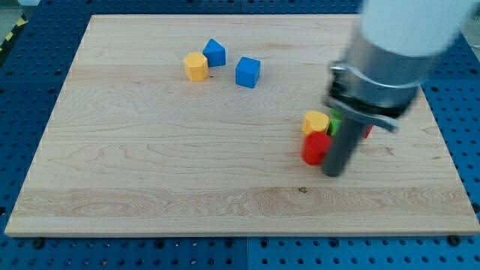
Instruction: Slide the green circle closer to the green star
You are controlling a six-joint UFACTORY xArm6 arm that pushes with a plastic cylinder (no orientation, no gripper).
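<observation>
Where red block [316, 147] sits, my tip [334, 172].

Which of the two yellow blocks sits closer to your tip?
The yellow block beside the red block, near my tip; the other yellow block sits far up-left by the blue ones.

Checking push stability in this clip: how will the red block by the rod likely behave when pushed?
The red block looks squat and flat-bottomed, so it should slide rather than tip or roll. It touches the yellow block, which would probably move too. My tip sits on its right, so it may twist.
</observation>
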